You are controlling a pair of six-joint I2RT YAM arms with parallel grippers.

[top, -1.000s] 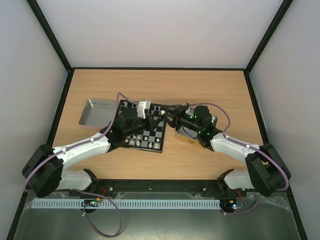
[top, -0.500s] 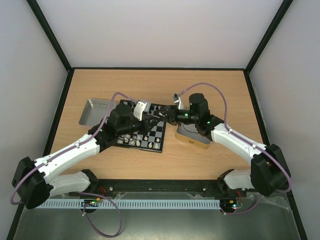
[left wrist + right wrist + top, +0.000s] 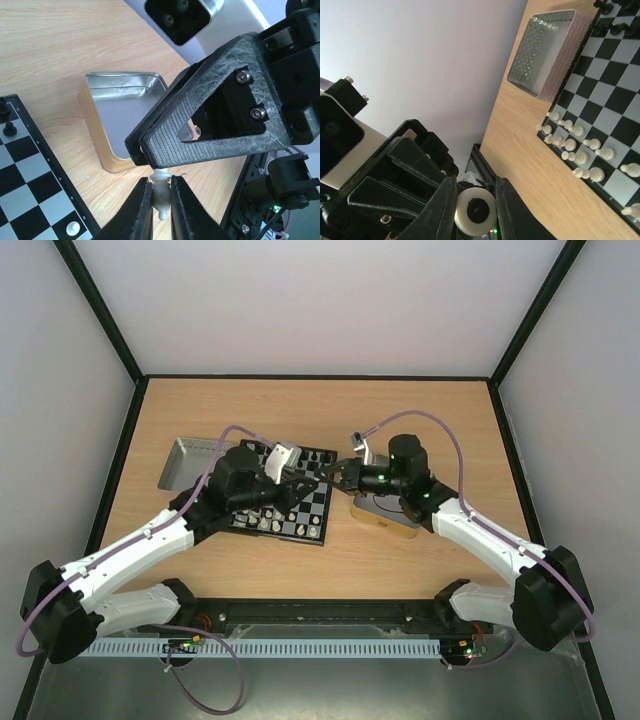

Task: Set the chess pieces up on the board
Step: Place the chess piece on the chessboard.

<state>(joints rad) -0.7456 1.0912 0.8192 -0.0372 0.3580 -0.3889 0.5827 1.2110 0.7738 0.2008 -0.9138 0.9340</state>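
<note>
Left wrist: chess piece (image 3: 161, 200) pinched lengthwise in closed left gripper (image 3: 161, 187).
Right gripper (image 3: 476, 192) clasps its base; wooden table (image 3: 420, 420), white walls (image 3: 320, 300).

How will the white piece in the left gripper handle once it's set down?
The white piece looks hard and glossy, so it may slip in a pinch. Its round flat base suggests it stands steadily; laid sideways it would likely roll.
</note>
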